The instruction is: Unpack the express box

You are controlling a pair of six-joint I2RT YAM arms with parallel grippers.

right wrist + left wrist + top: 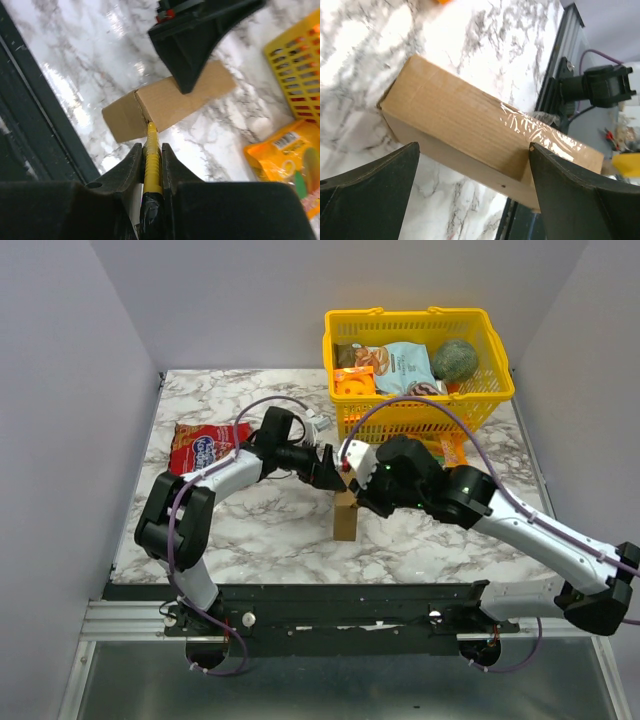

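Note:
The express box (346, 516), plain brown cardboard with clear tape, stands on the marble table (270, 530) in the middle. My left gripper (330, 468) hovers at its far end, open, with one of its wide black fingers (370, 190) over the box (465, 120) and nothing pinched between them. From the right, my right gripper (352, 480) is shut on a yellow utility knife (152, 160). The knife's tip meets the corner seam of the box (170, 100) at its near end. A left finger (200, 35) hangs over the box's top in the right wrist view.
A yellow plastic basket (410, 315) holding snack packs and a green ball stands at the back right. An orange snack bag (285, 160) lies in front of it. A red snack bag (205, 447) lies at the left. The table's black front rail (340, 592) runs close to the box.

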